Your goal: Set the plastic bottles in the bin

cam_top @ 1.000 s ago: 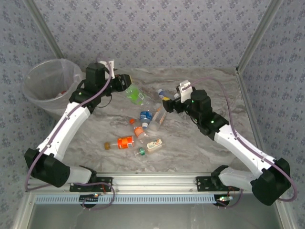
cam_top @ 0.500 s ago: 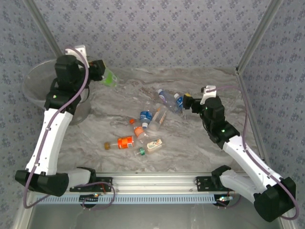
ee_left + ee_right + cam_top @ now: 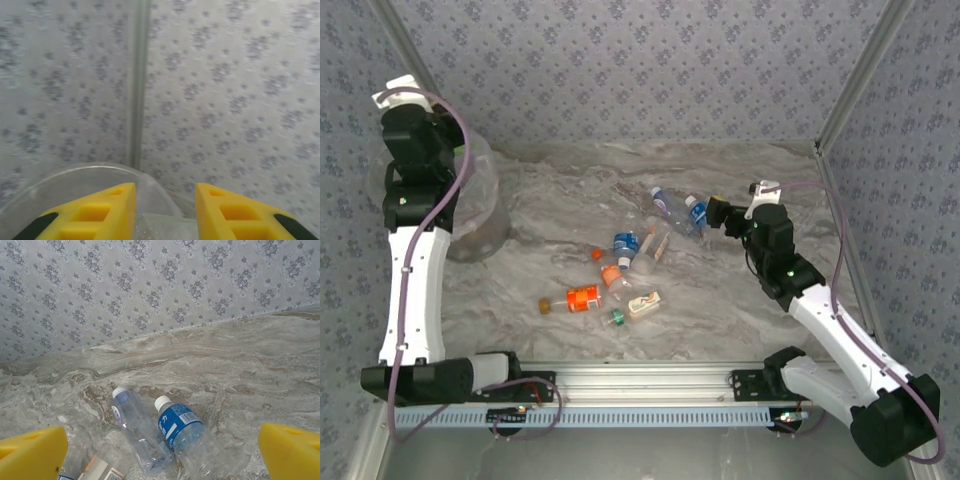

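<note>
The plastic bottles point(image 3: 630, 265) lie scattered across the middle of a grey marbled surface point(image 3: 750, 310), closed in by walls papered in a grey floral pattern point(image 3: 650, 70) with metal posts at the corners. The bin point(image 3: 480, 215) stands at the far left corner, well apart from them.

On my right wrist view, a blue-labelled bottle point(image 3: 180, 427) and a clearer one point(image 3: 135, 430) lie side by side, almost touching. Their long axes run away from me and their white caps point toward the back wall. Nearer the arm bases, an orange-labelled bottle point(image 3: 582, 298) lies crosswise with its cap to the left, and smaller ones sit just beside it.

My right end effector point(image 3: 162, 440) is spread wide, holding nothing, with that pair directly ahead of it. My left end effector point(image 3: 164, 192) hangs over the bin's rim, clamped on a clear bottle point(image 3: 160, 227). I can see only a sliver of it between the yellow fingers.
</note>
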`<control>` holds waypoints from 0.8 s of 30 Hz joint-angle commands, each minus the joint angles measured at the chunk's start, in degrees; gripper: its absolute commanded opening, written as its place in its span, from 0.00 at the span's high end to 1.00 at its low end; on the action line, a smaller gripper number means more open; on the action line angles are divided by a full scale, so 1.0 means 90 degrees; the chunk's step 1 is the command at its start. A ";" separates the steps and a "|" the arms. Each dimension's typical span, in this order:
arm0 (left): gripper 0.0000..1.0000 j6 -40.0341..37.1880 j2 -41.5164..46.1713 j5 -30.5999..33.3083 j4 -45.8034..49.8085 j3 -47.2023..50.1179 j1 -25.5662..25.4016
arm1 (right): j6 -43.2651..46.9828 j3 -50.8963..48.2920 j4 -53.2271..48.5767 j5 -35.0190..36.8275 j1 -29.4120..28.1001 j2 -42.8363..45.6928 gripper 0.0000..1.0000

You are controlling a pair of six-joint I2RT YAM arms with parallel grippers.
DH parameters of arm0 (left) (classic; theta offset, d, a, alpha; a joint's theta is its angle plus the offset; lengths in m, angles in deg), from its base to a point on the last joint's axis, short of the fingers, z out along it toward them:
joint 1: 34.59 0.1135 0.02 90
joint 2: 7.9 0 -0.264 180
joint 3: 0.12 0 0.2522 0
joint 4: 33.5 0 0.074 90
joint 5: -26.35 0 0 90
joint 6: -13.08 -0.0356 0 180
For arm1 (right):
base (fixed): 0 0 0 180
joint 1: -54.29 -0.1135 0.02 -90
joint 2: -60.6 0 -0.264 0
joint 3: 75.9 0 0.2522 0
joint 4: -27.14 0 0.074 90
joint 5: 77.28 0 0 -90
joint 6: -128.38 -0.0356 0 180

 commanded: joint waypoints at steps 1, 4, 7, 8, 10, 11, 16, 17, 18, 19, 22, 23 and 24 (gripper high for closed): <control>1.00 0.0221 -0.0125 0.0481 -0.0288 0.0100 0.0411 | -0.0056 0.0236 -0.0182 -0.0238 0.0043 0.0114 0.00; 1.00 0.0232 -0.0287 0.0819 -0.0289 0.0214 0.0645 | 0.0101 0.0281 -0.0247 -0.0646 0.0045 0.0091 0.00; 1.00 0.0466 -0.0478 0.0680 -0.0084 0.0326 0.0902 | 0.0072 0.0333 -0.0292 -0.0740 0.0033 0.0022 0.00; 1.00 0.0611 -0.0537 0.0493 0.0082 0.0312 0.0999 | 0.0047 0.0350 -0.0309 -0.0718 0.0034 -0.0008 0.00; 1.00 0.0941 -0.0669 0.0063 0.0374 0.0329 0.1204 | -0.0026 0.0384 -0.0355 -0.0628 0.0034 -0.0043 0.00; 1.00 0.1015 -0.0727 -0.0125 0.0473 0.0354 0.1269 | -0.0042 0.0394 -0.0369 -0.0611 0.0031 -0.0058 0.00; 0.98 0.1457 -0.1194 -0.0935 0.1207 0.0271 0.1489 | -0.0043 0.0478 -0.0465 -0.0613 0.0024 -0.0159 0.00; 0.97 0.1552 -0.1264 -0.1130 0.1276 0.0288 0.1536 | -0.0024 0.0498 -0.0467 -0.0622 0.0020 -0.0174 0.00; 0.96 0.1625 -0.1333 -0.1265 0.1326 0.0323 0.1568 | -0.0023 0.0508 -0.0483 -0.0615 0.0015 -0.0186 0.00; 0.94 0.1694 -0.1389 -0.1381 0.1353 0.0363 0.1594 | -0.0023 0.0525 -0.0509 -0.0581 0.0004 -0.0201 0.00; 0.92 0.1839 -0.1493 -0.1629 0.1316 0.0565 0.1607 | -0.0042 0.0539 -0.0550 -0.0522 -0.0005 -0.0259 0.00; 0.89 0.1869 -0.1531 -0.1701 0.1316 0.0627 0.1609 | -0.0057 0.0548 -0.0582 -0.0510 -0.0003 -0.0282 0.00; 0.86 0.1912 -0.1565 -0.1767 0.1315 0.0665 0.1610 | -0.0062 0.0556 -0.0608 -0.0501 -0.0005 -0.0299 0.00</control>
